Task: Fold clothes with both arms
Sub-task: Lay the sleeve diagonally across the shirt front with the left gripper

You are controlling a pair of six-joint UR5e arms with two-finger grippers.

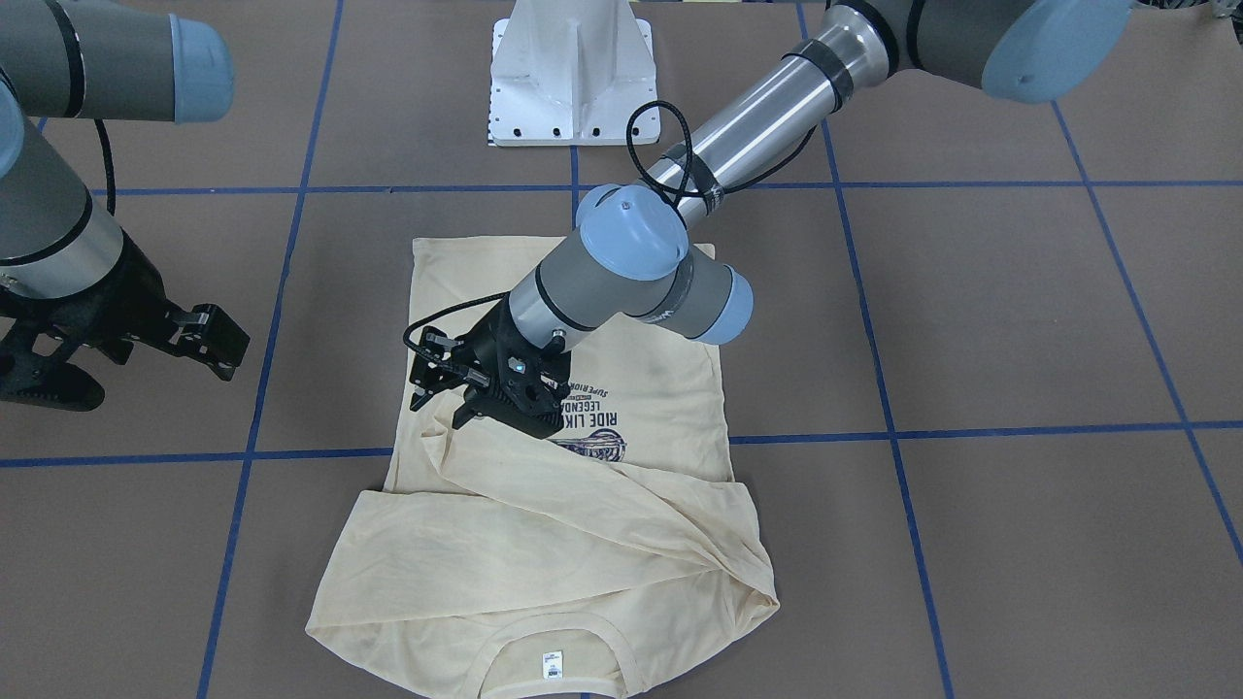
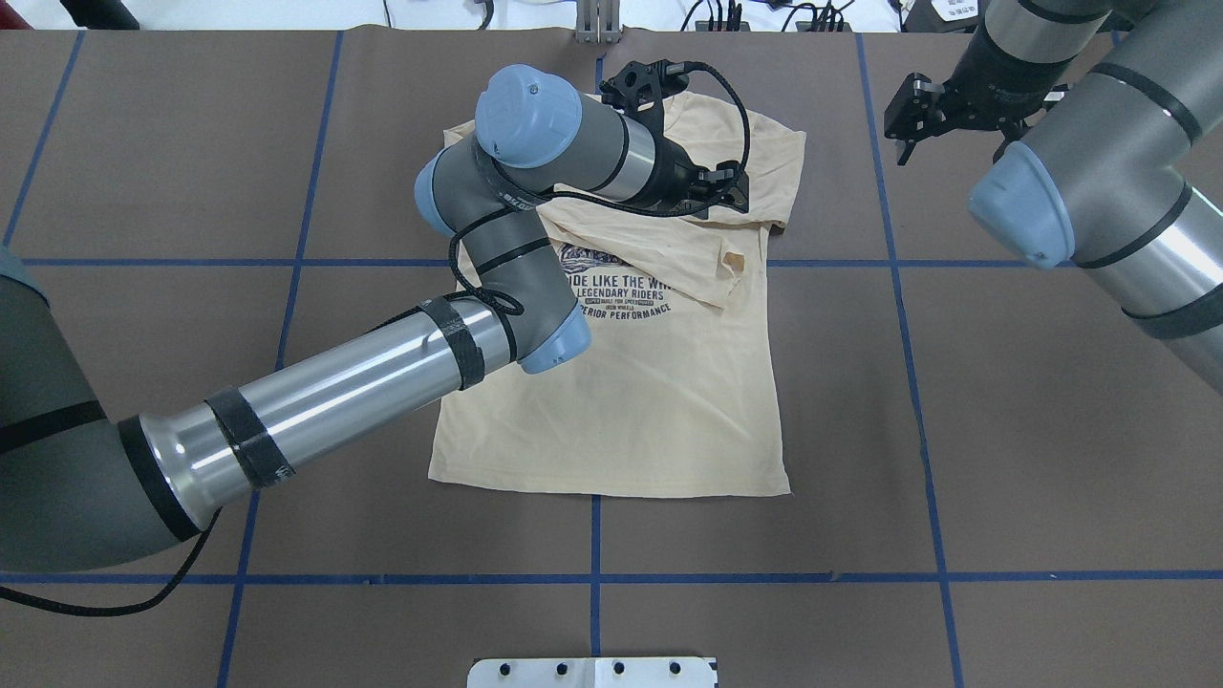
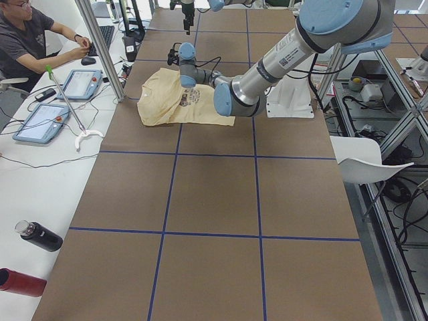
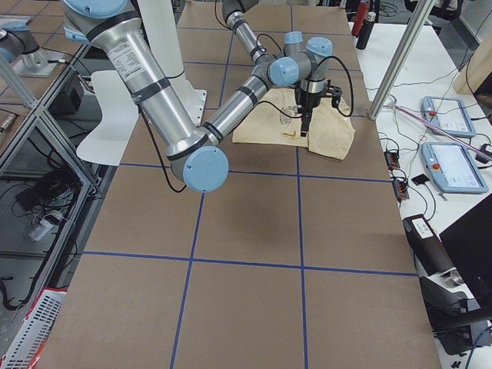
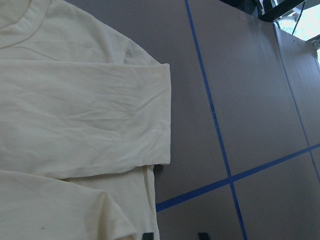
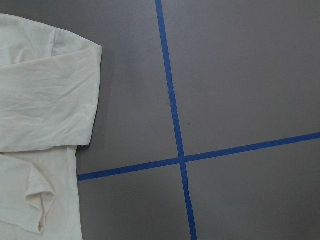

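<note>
The cream-yellow T-shirt point(image 1: 544, 553) point(image 2: 650, 401) lies flat with its navy print point(image 2: 616, 287) facing up and its neck label point(image 1: 552, 663) on the side away from the robot. One long sleeve point(image 1: 621, 505) point(image 2: 659, 239) is folded across the chest. My left gripper point(image 1: 442, 413) point(image 2: 726, 191) hangs low over the shirt beside that sleeve. It is open: in the left wrist view its tips point(image 5: 175, 236) stand apart over the shirt's edge point(image 5: 75, 115). My right gripper point(image 1: 39, 374) hovers open off the shirt's side, and its wrist view shows the folded sleeve point(image 6: 45, 100).
The white pedestal base point(image 1: 573, 78) stands on the robot's side of the shirt. Blue tape lines point(image 2: 592, 578) grid the brown table. A person point(image 3: 33, 40) sits at a side desk with tablets point(image 3: 80, 83). Bottles point(image 3: 40, 235) stand beside the table.
</note>
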